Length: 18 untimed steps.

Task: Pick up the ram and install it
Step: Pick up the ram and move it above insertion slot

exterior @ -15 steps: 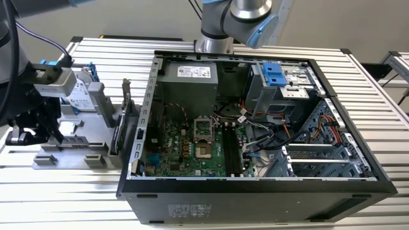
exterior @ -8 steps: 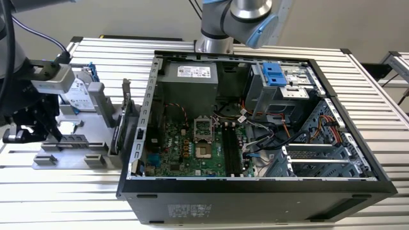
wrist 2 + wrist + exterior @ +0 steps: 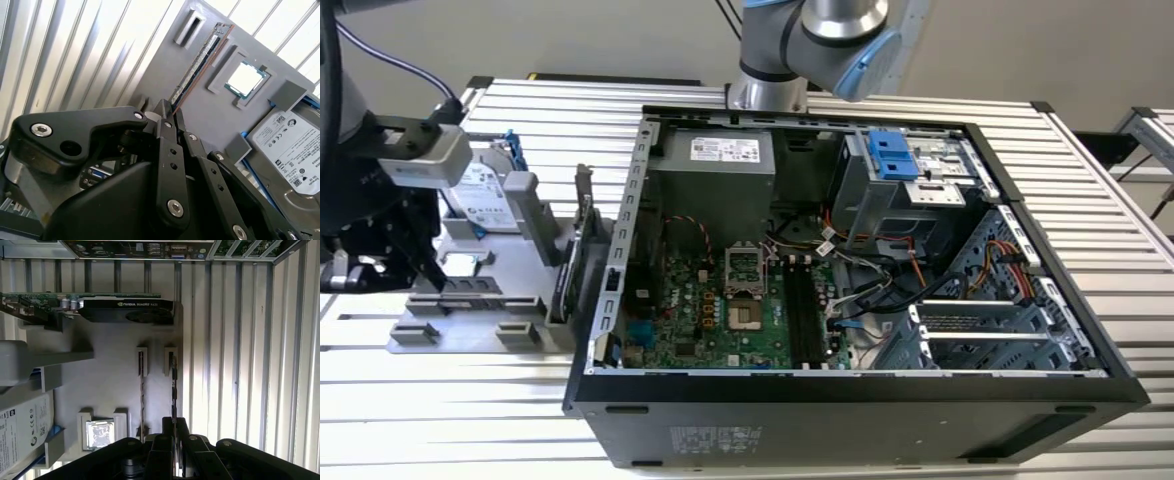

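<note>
The ram [image 3: 200, 60] is a long, narrow dark stick held on edge in my gripper above the slots of the grey parts holder [image 3: 165, 75]. In the first wrist view the ram [image 3: 173, 385] runs straight into the gap between my fingertips. My gripper [image 3: 171, 111] [image 3: 174, 424] sits at the stick's near end, its two black fingers drawn close together on either side of it. In the exterior view the gripper [image 3: 403, 268] hangs low over the holder [image 3: 467, 320], at that view's left, beside the open computer case [image 3: 854, 390].
On the holder lie a processor chip [image 3: 247, 77], a silver hard drive [image 3: 292, 150] and a graphics card [image 3: 125, 307] on edge. A narrow slot [image 3: 142, 360] runs beside the ram. The case holds a green motherboard [image 3: 707, 310] with memory slots [image 3: 803, 310]. Ribbed metal table [image 3: 250, 365] all around.
</note>
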### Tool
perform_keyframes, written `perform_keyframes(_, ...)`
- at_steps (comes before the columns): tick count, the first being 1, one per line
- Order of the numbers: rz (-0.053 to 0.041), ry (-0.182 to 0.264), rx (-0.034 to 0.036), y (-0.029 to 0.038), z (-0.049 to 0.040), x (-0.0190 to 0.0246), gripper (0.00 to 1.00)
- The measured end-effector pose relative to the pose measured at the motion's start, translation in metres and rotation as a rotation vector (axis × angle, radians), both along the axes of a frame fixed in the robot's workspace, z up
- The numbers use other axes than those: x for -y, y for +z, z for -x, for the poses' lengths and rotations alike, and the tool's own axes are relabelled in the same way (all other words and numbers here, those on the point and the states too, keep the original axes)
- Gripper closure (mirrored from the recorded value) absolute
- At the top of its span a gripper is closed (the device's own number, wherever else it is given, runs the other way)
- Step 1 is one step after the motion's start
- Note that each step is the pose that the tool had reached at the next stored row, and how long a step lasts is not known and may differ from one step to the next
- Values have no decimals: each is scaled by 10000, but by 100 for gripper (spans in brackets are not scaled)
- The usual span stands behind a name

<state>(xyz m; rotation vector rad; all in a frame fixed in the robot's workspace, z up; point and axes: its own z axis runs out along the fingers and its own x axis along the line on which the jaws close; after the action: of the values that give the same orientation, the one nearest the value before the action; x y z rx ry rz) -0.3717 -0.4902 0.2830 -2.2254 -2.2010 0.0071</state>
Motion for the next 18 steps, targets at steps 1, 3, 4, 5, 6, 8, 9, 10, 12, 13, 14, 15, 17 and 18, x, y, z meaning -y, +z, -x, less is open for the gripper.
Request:
perform_keyframes(1, 0, 0, 0, 8, 0, 0, 100)
perform_keyframes(3, 0, 0, 0, 25, 0, 0, 100)
perform_keyframes(4, 0, 0, -1, 33, 0, 0, 100)
perform_keyframes(5, 0, 0, 0, 41, 0, 0, 100)
perform_keyframes(6, 0, 0, 0, 50, 0, 0, 100)
perform_keyframes(8, 0, 0, 0, 66, 0, 0, 100)
perform_keyframes(9, 0, 0, -1, 73, 0, 0, 100)
perform_keyframes(10, 0, 0, -1, 82, 0, 0, 100)
perform_keyframes(12, 0, 0, 0, 97, 0, 0, 100)
perform_keyframes(13, 0, 0, 0, 105, 0, 0, 100)
perform_keyframes(14, 0, 0, 0, 112, 0, 0, 100)
perform_keyframes(15, 0, 0, 0, 120, 0, 0, 100)
perform_keyframes(17, -1, 0, 0, 133, 0, 0, 100)
perform_keyframes(18, 0, 0, 0, 141, 0, 0, 100)
